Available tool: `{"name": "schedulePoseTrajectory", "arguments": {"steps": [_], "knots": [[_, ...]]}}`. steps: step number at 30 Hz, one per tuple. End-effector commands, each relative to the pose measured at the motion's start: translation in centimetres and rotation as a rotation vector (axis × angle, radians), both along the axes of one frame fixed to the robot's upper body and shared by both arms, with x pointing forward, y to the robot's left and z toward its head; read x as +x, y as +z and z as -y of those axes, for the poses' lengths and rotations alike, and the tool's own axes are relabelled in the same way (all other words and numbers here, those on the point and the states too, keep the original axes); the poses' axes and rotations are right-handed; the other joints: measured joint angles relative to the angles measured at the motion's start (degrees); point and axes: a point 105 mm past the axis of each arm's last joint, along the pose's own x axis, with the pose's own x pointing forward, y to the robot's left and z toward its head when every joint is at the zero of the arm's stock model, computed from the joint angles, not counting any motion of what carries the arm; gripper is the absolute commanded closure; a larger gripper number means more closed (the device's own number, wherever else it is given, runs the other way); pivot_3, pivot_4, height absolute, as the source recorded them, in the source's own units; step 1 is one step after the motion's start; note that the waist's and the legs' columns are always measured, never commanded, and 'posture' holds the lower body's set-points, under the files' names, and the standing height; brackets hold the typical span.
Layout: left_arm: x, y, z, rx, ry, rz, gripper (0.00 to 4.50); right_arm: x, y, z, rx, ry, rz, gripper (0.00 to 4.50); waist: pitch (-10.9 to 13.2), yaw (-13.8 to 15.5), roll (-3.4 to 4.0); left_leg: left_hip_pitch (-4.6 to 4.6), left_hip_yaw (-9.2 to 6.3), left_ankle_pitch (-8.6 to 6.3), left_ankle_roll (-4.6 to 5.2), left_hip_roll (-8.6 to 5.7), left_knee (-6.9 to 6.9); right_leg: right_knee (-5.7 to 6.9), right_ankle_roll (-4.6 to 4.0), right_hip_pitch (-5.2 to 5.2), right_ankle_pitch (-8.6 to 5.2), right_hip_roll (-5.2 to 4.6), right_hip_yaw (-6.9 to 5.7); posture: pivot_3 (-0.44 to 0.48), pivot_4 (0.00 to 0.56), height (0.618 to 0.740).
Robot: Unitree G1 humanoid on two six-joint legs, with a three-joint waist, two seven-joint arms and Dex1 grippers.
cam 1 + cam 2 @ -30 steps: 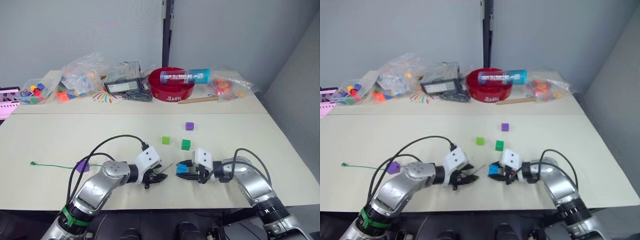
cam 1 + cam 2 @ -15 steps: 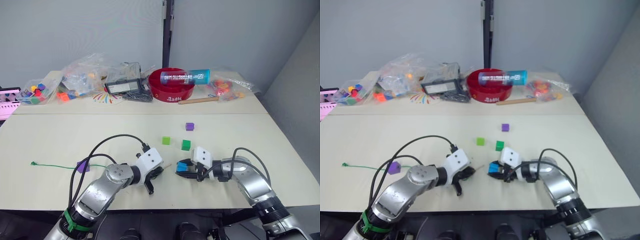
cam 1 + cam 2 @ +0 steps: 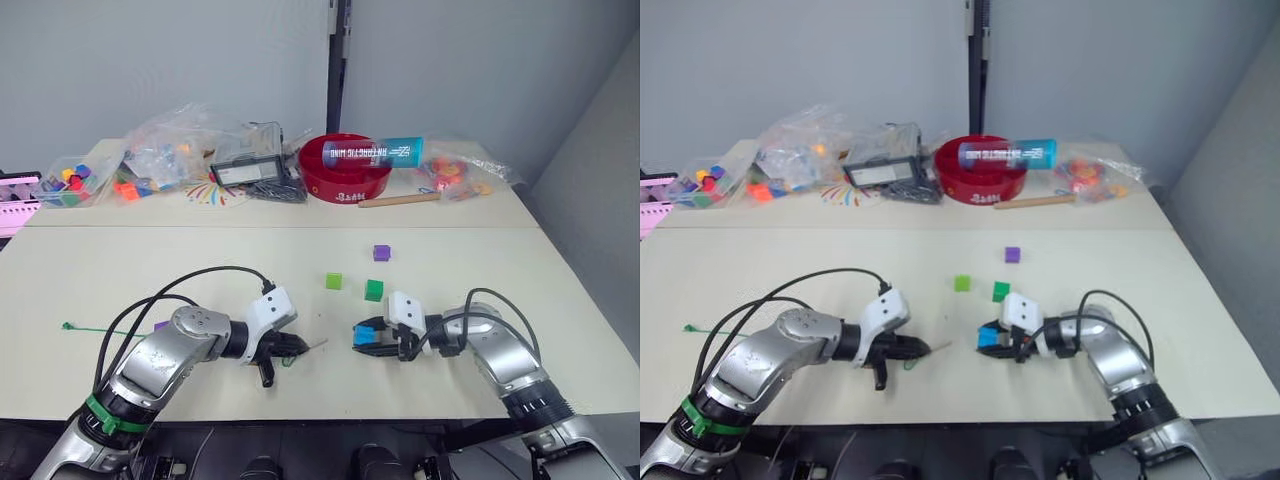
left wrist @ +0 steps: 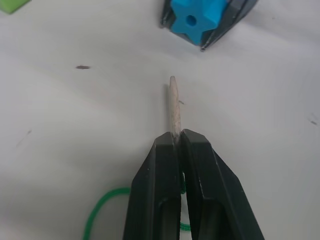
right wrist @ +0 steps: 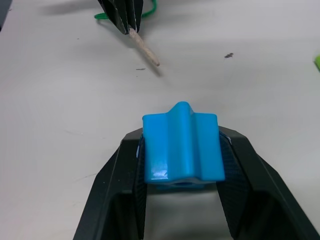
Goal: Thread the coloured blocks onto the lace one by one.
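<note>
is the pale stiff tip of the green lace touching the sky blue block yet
Apart. The left wrist view shows bare table between the lace's pale tip and the sky blue block.

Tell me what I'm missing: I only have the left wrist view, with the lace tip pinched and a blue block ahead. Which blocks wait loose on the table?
Observer: Three, farther out: a light green block, a darker green block and a purple block.
Operator: Who holds the blue one?
Observer: The right gripper, shut on the blue block.
Operator: And the lace behind the pinch?
Observer: From the left gripper the lace trails over the table to the robot's left.
</note>
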Motion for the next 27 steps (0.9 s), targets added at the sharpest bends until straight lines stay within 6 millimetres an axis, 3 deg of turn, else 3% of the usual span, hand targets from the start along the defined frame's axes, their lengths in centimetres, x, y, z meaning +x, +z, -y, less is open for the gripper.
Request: {"name": "schedulePoseTrajectory", "arguments": {"steps": [1,10,27], "knots": [[-0.2,1.4,1.5,-0.013,-0.077,0.091,4.46,-0.6,0.2,-0.9,-0.006,0.072,0.019,3.13,0.0,0.0,0.0,0.0,0.0,0.0,0.0,0.0,0.0,0.0,0.0,0.0,0.0,0.0,0.0,0.0,0.15,0.731],[0.5,1.6,2.8,0.024,-0.063,0.161,4.46,-2.1,-0.3,-1.8,-0.011,0.117,0.004,3.13,0.0,-0.1,0.0,0.0,-0.01,0.0,0.0,0.0,0.01,0.04,0.0,-0.01,0.0,0.01,0.01,0.0,0.15,0.731],[-0.5,1.0,2.1,0.138,-0.167,0.093,4.46,-1.4,-0.7,-1.3,-0.05,0.092,0.01,3.13,0.0,-0.1,0.0,0.03,-0.01,0.0,0.0,0.0,0.01,0.05,0.0,0.0,0.0,0.02,0.01,0.0,0.15,0.731]]}}
